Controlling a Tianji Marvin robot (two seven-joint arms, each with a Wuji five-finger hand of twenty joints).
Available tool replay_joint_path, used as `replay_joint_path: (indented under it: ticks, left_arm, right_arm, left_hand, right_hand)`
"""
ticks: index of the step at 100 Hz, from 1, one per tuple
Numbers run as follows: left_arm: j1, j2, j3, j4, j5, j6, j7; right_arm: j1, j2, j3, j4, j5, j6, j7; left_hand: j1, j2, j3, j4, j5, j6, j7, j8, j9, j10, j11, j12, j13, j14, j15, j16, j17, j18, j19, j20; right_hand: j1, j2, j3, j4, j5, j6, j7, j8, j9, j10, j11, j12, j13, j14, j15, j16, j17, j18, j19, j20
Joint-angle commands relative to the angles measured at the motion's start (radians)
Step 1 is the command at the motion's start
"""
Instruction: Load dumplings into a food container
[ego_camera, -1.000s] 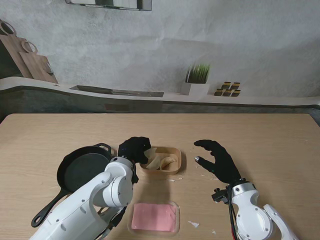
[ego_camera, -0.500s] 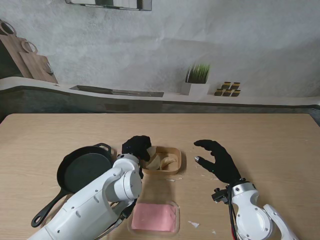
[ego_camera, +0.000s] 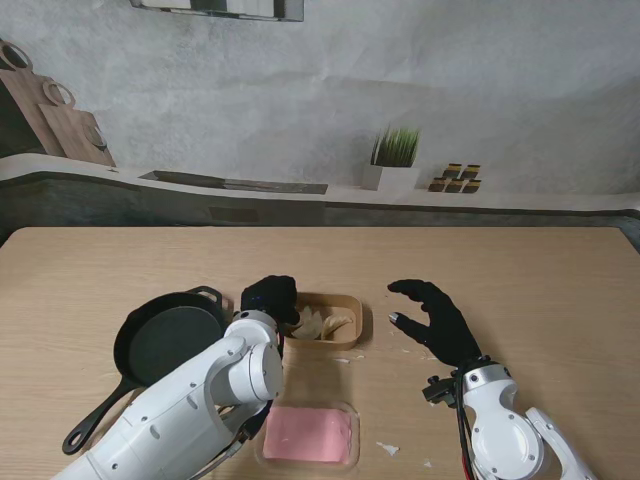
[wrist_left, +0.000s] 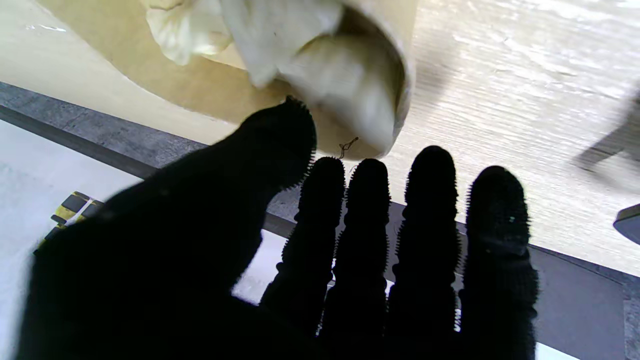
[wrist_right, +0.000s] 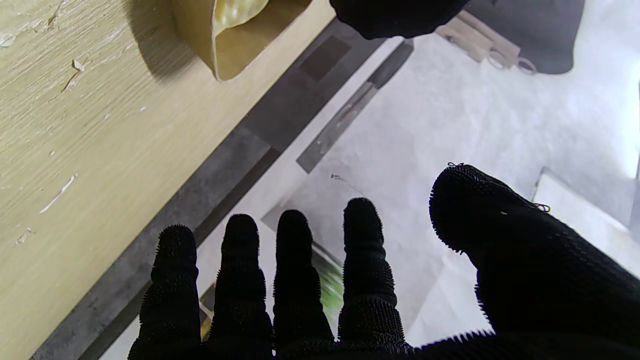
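The tan food container (ego_camera: 352, 322) sits mid-table and holds several pale dumplings (ego_camera: 322, 325). My left hand (ego_camera: 268, 298) hovers at its left rim, fingers (wrist_left: 430, 200) straight and apart and nothing in them. In the left wrist view the dumplings (wrist_left: 345, 85) lie against the container wall (wrist_left: 407, 60), just beyond my thumb tip. My right hand (ego_camera: 437, 320) hangs open to the right of the container, apart from it. In the right wrist view its fingers (wrist_right: 295, 260) are spread, with a corner of the container (wrist_right: 235, 55) and one dumpling (wrist_right: 235, 10) showing.
A black cast-iron pan (ego_camera: 165, 345) lies to the left of the container, handle pointing toward me. A clear tray with a pink inside (ego_camera: 308, 435) sits nearer to me than the container. Small white scraps (ego_camera: 388, 448) dot the table by my right arm.
My left forearm has swung in toward the container while the hand stayed at its left rim. The dumpling pile by the fingers lies lower and flatter. The right hand has not moved.
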Motion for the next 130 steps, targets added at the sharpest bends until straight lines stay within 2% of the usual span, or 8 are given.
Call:
replay_joint_path:
  ticks: [1,27,36,50,71,86,108,130]
  left_arm:
    - [-0.002,-0.002,0.002,-0.007,0.001,-0.004,-0.011]
    - [0.015,0.011,-0.018,-0.03,0.016,-0.036,-0.019]
    - [0.058,0.053,-0.067,-0.1,0.077,-0.087,-0.076]
    - [0.206,0.123,-0.245,-0.217,0.231,-0.277,-0.162]
    - [0.438,0.149,-0.501,-0.314,0.301,-0.513,-0.156]
    - [0.561,0.152,-0.618,-0.347,0.247,-0.64,-0.179]
    - [0.66,0.159,-0.681,-0.348,0.215,-0.735,-0.212]
    - [0.721,0.162,-0.699,-0.335,0.164,-0.753,-0.249]
  right_arm:
    - [-0.005,-0.008,-0.003,-0.007,0.002,0.001,0.011]
    - [-0.004,-0.008,-0.003,-0.003,-0.004,-0.002,0.007]
    - [-0.009,-0.007,-0.003,-0.013,-0.005,0.007,0.012]
    - [-0.013,-0.003,-0.011,-0.035,-0.018,0.019,0.024]
    - [-0.023,0.01,-0.051,-0.083,-0.072,0.091,0.062]
    - [-0.047,0.017,-0.099,-0.123,-0.158,0.177,0.061]
    - [-0.072,0.046,-0.148,-0.204,-0.281,0.326,0.165]
    - [-0.089,0.073,-0.215,-0.26,-0.411,0.483,0.261]
  left_hand:
    - [-0.017,-0.002,0.032,0.026,-0.026,0.016,-0.041,-0.027,-0.034,0.024,-0.011,-0.031,-0.028,0.018,-0.02,-0.033,-0.023,-0.014,-0.012,0.025]
    - [-0.08,0.034,-0.021,0.01,-0.119,-0.014,-0.118,-0.081,-0.144,0.016,-0.063,-0.09,-0.164,0.046,-0.092,-0.09,-0.153,-0.028,-0.05,0.011]
    - [-0.126,0.109,-0.09,0.015,-0.189,-0.076,-0.158,-0.108,-0.252,-0.01,-0.093,-0.118,-0.346,0.06,-0.129,-0.103,-0.36,-0.044,-0.09,0.038]
    - [-0.17,0.176,-0.16,0.019,-0.202,-0.092,-0.084,-0.039,-0.26,-0.038,-0.045,-0.05,-0.384,0.037,-0.093,-0.068,-0.442,-0.052,-0.126,0.085]
    - [-0.175,0.316,-0.345,-0.008,0.074,-0.091,0.06,0.098,-0.246,-0.02,-0.145,-0.109,-0.489,0.024,-0.18,-0.113,-0.58,-0.05,-0.302,0.038]
    - [-0.178,0.43,-0.415,0.009,0.238,-0.041,0.034,0.081,-0.266,-0.022,-0.238,-0.224,-0.587,-0.03,-0.334,-0.239,-0.598,-0.035,-0.677,-0.156]
    - [-0.184,0.47,-0.439,0.01,0.34,-0.021,-0.059,0.04,-0.284,-0.04,-0.25,-0.281,-0.632,-0.064,-0.383,-0.278,-0.604,-0.062,-0.86,-0.103]
    - [-0.176,0.502,-0.468,0.006,0.329,0.029,-0.184,-0.041,-0.33,-0.044,-0.259,-0.302,-0.681,-0.081,-0.405,-0.293,-0.615,-0.077,-0.962,-0.061]
  right_hand:
    - [-0.011,0.013,0.018,0.04,0.007,0.001,0.002,0.008,0.001,0.006,0.019,0.008,0.016,0.001,0.006,0.007,0.009,-0.002,0.012,0.017]
    - [-0.014,0.013,0.018,0.039,0.007,0.002,0.002,0.007,0.002,0.007,0.018,0.007,0.014,0.002,0.005,0.007,0.008,-0.003,0.012,0.016]
    - [-0.013,0.012,0.016,0.038,0.006,0.004,0.002,0.007,-0.002,0.008,0.018,0.008,0.011,0.002,0.005,0.007,0.005,-0.006,0.011,0.017]
    - [-0.011,0.008,0.014,0.039,0.012,0.008,0.004,0.008,0.004,0.011,0.022,0.009,0.011,0.005,0.007,0.008,0.006,-0.005,0.012,0.018]
    - [-0.012,0.011,0.003,0.039,0.015,0.024,0.008,0.01,0.0,0.013,0.027,0.011,0.005,0.011,0.016,0.012,0.002,-0.011,0.013,0.02]
    - [-0.012,0.002,-0.007,0.042,0.063,0.084,0.02,0.015,0.059,0.045,0.061,0.024,0.053,0.067,0.121,0.062,0.071,0.031,0.074,0.062]
    - [-0.031,0.03,-0.036,0.041,0.127,0.18,0.035,0.027,0.132,0.094,0.139,0.06,0.083,0.142,0.303,0.146,0.072,0.025,0.281,0.167]
    - [-0.054,0.078,-0.095,0.04,0.152,0.214,0.041,0.032,0.147,0.116,0.19,0.079,0.097,0.165,0.387,0.184,-0.029,-0.008,0.682,-0.048]
